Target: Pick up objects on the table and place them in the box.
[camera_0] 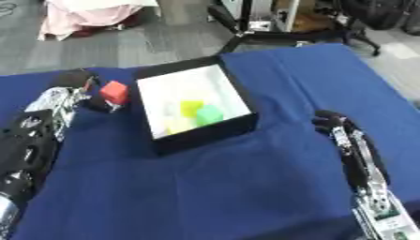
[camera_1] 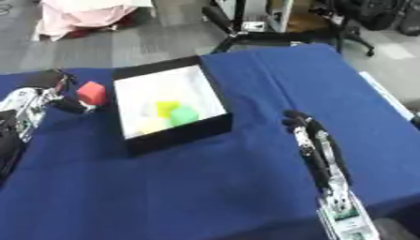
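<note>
Red block (camera_0: 115, 92) is being reached for by the left hand (camera_0: 85, 89), just left of the box (camera_0: 205, 133) and beside its left wall. Inside the box sit a yellow piece (camera_0: 190, 107) and a green piece (camera_0: 210, 114). Right hand (camera_0: 330, 121) is held above the blue cloth (camera_0: 205, 187), well right of the box, fingers curled and holding nothing.

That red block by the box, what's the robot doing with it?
The robot is clearing a blue table into a black box with a white inside. Its left hand is reaching for the red block just left of the box, not yet over the opening. A yellow piece, a green piece and a paler one already lie inside. The right hand is on the other side of the box, holding nothing.
</note>
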`<state>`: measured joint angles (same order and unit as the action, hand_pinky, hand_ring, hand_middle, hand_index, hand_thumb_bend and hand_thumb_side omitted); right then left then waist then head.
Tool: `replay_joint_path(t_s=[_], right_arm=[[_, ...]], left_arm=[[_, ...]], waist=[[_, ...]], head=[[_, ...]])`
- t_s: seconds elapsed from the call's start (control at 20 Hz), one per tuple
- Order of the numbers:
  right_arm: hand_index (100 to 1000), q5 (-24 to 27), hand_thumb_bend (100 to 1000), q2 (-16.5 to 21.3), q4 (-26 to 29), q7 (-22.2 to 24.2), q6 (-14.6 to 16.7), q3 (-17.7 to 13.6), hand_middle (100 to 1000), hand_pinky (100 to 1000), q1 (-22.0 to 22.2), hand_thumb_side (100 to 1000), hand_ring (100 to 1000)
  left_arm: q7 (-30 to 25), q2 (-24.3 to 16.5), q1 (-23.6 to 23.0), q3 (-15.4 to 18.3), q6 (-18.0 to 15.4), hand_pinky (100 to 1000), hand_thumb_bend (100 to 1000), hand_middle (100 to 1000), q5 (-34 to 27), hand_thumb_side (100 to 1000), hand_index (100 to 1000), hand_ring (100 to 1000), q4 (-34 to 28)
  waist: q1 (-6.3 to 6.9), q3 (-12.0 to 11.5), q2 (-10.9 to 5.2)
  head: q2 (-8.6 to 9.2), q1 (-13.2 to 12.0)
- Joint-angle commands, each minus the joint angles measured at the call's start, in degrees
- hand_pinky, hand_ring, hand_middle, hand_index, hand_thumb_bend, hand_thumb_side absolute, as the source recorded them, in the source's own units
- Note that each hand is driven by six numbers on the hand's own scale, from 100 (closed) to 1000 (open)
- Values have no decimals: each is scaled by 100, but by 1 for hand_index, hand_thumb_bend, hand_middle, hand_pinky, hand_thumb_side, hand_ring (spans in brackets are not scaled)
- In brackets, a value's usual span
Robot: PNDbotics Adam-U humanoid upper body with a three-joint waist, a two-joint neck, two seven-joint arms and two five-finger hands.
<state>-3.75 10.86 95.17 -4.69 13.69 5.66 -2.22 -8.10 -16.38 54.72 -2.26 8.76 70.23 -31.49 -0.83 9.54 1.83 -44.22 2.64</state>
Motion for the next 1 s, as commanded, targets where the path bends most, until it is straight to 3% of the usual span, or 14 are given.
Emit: replay_joint_path(t_s=[0.05,0.5,1.0], right_arm=[[793,27,100,39,67,-4,-2,-30,779,824,-82,862,796],[793,27,100,26,68,7,-1,-22,779,824,-102,862,796],[793,28,100,20,58,18,0,-16,779,824,-106,862,796]], left_arm=[[228,-29,64,67,124,731,596,591,-183,587,785,581,-22],[884,63,-52,48,379,701,552,533,-650,558,739,534,65],[1714,145,-87,64,591,637,325,356,-951,387,575,419,24]], waist=[[-66,15,-51],[-72,32,-30],[-76,37,-33]], head=[[10,-5],[10,2],[10,10]])
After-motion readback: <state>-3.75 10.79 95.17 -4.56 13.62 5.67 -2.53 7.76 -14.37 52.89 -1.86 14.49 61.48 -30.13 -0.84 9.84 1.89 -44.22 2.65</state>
